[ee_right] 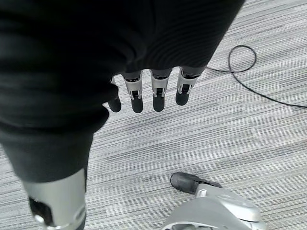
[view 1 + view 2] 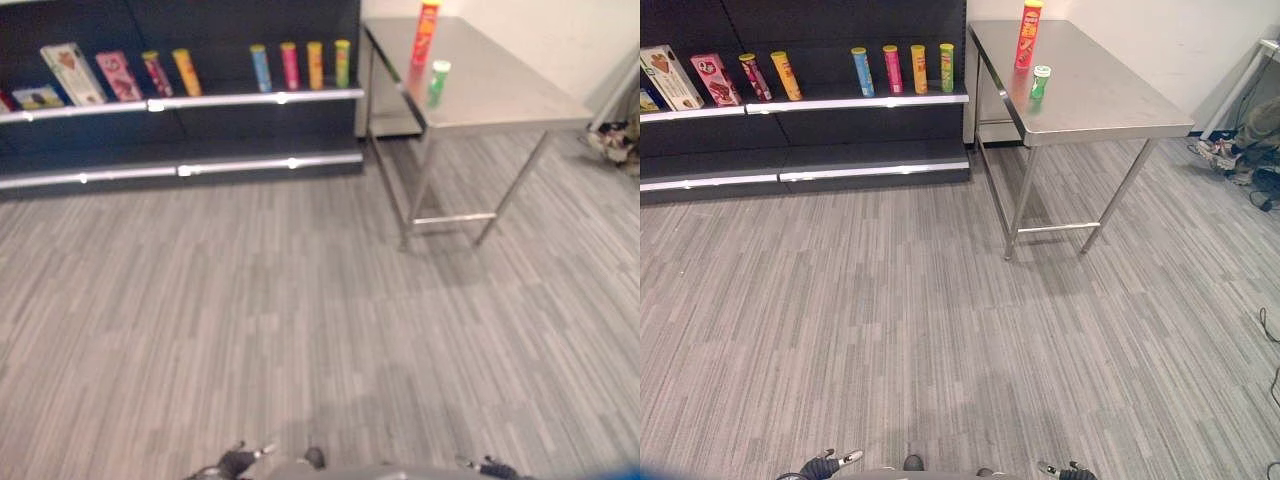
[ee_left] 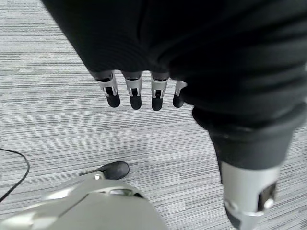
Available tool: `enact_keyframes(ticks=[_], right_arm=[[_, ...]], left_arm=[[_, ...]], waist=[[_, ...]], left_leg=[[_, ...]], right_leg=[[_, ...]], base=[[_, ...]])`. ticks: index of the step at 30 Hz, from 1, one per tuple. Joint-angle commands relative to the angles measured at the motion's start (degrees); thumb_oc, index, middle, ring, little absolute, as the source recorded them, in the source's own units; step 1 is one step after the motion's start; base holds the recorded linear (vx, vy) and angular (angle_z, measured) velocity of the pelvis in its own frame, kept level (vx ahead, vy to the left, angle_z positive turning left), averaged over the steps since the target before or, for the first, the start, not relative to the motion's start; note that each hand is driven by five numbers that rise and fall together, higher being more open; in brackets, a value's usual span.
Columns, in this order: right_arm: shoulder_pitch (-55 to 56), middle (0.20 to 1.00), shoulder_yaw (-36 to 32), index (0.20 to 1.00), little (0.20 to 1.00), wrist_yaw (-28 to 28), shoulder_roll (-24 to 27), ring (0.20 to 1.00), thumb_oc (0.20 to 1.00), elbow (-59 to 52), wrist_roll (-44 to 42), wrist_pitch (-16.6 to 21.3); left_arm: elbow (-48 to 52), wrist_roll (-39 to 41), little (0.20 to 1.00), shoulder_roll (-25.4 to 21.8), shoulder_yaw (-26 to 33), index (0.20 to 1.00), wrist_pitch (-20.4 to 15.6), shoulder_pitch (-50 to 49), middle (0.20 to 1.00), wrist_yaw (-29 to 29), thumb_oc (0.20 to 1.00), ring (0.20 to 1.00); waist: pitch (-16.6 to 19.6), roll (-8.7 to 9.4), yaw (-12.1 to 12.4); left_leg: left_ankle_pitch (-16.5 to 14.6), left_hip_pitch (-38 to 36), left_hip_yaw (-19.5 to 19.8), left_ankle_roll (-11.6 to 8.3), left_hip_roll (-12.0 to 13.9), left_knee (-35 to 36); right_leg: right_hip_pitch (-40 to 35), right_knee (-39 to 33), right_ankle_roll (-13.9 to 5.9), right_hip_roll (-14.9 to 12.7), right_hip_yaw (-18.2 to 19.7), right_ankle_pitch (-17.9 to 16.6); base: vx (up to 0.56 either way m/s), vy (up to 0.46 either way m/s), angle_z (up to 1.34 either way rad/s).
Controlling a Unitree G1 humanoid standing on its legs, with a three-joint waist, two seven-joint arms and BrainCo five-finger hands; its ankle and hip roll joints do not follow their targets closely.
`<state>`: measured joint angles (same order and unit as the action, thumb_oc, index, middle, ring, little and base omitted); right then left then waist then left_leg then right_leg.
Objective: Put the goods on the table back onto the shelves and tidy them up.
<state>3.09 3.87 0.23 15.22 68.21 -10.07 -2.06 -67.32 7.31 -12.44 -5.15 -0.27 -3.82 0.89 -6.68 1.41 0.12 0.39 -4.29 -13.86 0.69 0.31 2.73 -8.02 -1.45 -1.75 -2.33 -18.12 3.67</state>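
A steel table (image 2: pixel 1110 100) stands at the far right. On it are a tall red-orange can (image 2: pixel 1028 36) and a small green bottle with a white cap (image 2: pixel 1040 82). Dark shelves (image 2: pixel 840 101) run along the far left wall, holding several upright cans (image 2: pixel 900 68) and snack boxes (image 2: pixel 670 76). My left hand (image 3: pixel 136 91) hangs low over the floor with relaxed fingers and holds nothing. My right hand (image 1: pixel 153 93) hangs the same way, fingers straight and empty. Both hands' tips peek in at the bottom edge, the left hand (image 2: pixel 830 463) and the right hand (image 2: pixel 1065 470).
Grey striped carpet (image 2: pixel 920 320) stretches between me and the shelves and table. The lower shelf (image 2: pixel 800 176) is bare. Shoes and clutter (image 2: pixel 1230 150) lie at the far right by a white stand. A black cable (image 1: pixel 249 72) lies on the floor.
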Motion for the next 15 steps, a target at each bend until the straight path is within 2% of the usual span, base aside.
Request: enact_keyframes(ticks=[1, 15], right_arm=[[-2.2, 1.000, 0.9, 1.000, 1.000, -0.2, 1.7, 1.000, 1.000, 1.9, 0.5, 0.2], [-2.8, 1.000, 2.9, 1.000, 1.000, 0.1, 1.0, 1.000, 1.000, 1.2, 2.4, -0.1]], left_arm=[[-1.7, -1.4, 1.000, -0.6, -1.2, 1.000, -1.3, 2.4, 1.000, -0.8, 1.000, 1.000], [-2.8, -2.9, 1.000, -0.7, -1.2, 1.000, -1.2, 1.9, 1.000, 0.3, 1.000, 1.000]], waist=[[2.3, 1.24, -0.1], [3.0, 1.50, 0.7]], left_leg=[[1.1, -2.0, -0.5, -5.12, 3.4, 2.3], [0.3, -3.0, -0.8, -4.84, 3.0, 2.3]], right_leg=[[0.2, -3.6, -6.00, -3.9, 1.6, -4.1], [-0.6, -3.3, -6.18, -4.7, 0.7, -4.3]], base=[[0.00, 0.000, 0.00], [0.00, 0.005, 0.00]])
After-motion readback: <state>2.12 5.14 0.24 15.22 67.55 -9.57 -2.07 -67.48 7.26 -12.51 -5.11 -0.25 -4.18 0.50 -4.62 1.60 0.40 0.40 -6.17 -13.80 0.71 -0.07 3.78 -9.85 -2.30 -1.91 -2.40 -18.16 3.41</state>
